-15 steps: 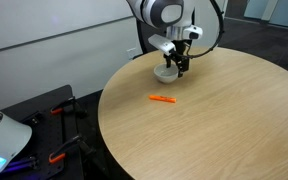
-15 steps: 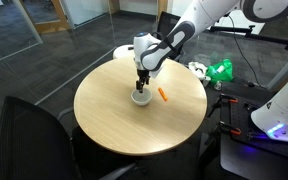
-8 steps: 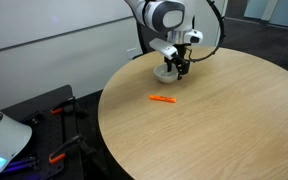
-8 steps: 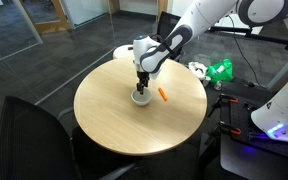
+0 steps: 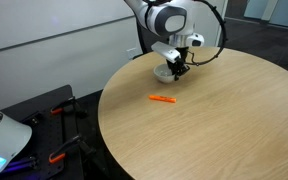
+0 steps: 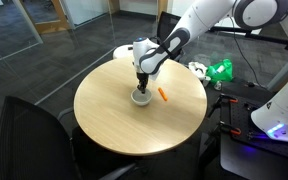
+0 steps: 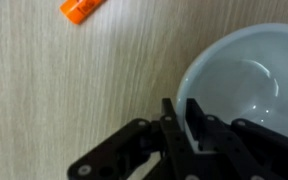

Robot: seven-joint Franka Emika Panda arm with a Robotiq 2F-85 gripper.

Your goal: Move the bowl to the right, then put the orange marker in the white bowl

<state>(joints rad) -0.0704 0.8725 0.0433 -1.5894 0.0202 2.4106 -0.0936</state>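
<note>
Over the last second the arm has shifted only slightly, the bowl has hardly moved with it, and the marker lies where it lay before.

In an exterior view, the gripper (image 5: 182, 68) is down at the far side of the round wooden table (image 5: 214, 130), its fingers at the rim of the bowl (image 5: 165, 73). The bowl sits near the table's far edge. The marker (image 5: 163, 99) lies flat on the wood nearer the camera, apart from the bowl, with bare table between them. At this size the view does not show how the jaws stand.

In the other exterior view, the arm reaches in from the right, and the gripper (image 6: 140, 86) points straight down onto the bowl (image 6: 141, 97), which rests close to the middle of the table (image 6: 104, 115). The marker (image 6: 163, 95) lies just to the right of the bowl, near it but not touching.

In the wrist view, the gripper (image 7: 184, 122) has its two dark fingers (image 7: 171, 125) closed on the left rim of the bowl (image 7: 246, 88), one outside the wall and one inside. The bowl's white hollow is bare. One end of the marker (image 7: 81, 9) shows at the top edge, well apart from the bowl on the table (image 7: 64, 90).
</note>
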